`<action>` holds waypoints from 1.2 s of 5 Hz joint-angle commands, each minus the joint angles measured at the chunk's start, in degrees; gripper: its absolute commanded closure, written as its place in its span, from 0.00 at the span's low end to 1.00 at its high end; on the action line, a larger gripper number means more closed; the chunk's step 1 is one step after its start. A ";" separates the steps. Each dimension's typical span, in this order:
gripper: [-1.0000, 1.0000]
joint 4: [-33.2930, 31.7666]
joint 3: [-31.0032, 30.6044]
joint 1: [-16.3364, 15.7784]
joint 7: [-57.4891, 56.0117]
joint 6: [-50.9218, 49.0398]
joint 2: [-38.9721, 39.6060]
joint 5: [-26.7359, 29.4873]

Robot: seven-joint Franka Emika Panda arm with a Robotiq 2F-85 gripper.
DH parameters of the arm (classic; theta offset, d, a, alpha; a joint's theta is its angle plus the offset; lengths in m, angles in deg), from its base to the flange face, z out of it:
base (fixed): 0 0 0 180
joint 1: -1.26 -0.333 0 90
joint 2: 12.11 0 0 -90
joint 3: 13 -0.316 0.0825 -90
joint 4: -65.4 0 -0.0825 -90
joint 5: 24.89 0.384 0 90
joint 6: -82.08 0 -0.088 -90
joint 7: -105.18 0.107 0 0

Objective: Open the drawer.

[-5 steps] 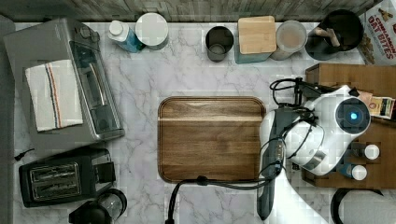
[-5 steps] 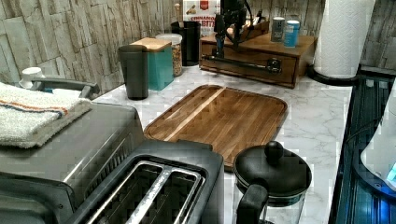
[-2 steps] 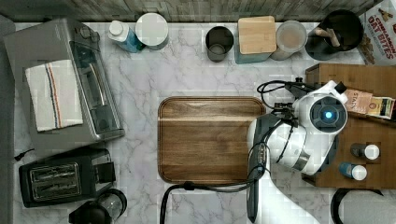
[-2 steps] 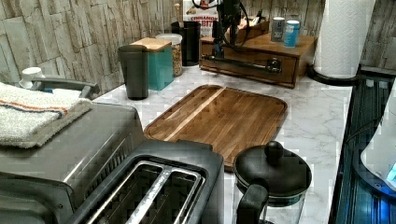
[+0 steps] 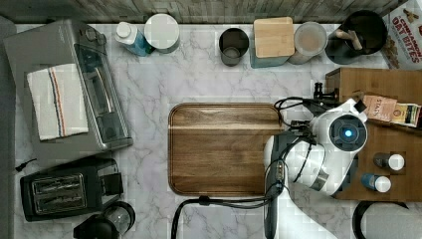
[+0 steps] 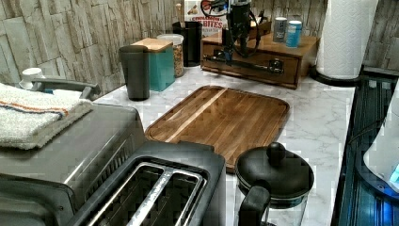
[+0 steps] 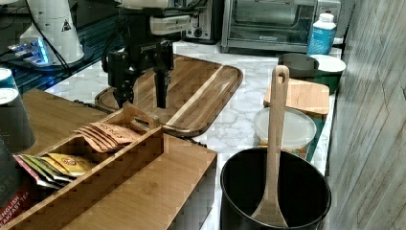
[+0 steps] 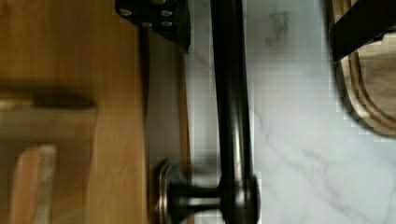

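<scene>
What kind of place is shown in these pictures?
Most likely a kitchen counter: a marble-patterned countertop holds a silver toaster oven, a black two-slot toaster and a wooden spoon standing in a black pot, with a tiled wall behind.

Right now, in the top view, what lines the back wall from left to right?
Blue bottle → white lid → dark cup → wooden-lidded box → clear jar → black pot → cereal box.
</scene>
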 commanded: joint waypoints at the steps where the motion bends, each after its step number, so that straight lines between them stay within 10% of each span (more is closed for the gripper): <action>1: 0.00 -7.40 -0.45 0.88 0.54 10.94 -1.25 5.61; 6: 0.00 -0.57 -3.31 2.16 -11.84 7.79 5.53 13.24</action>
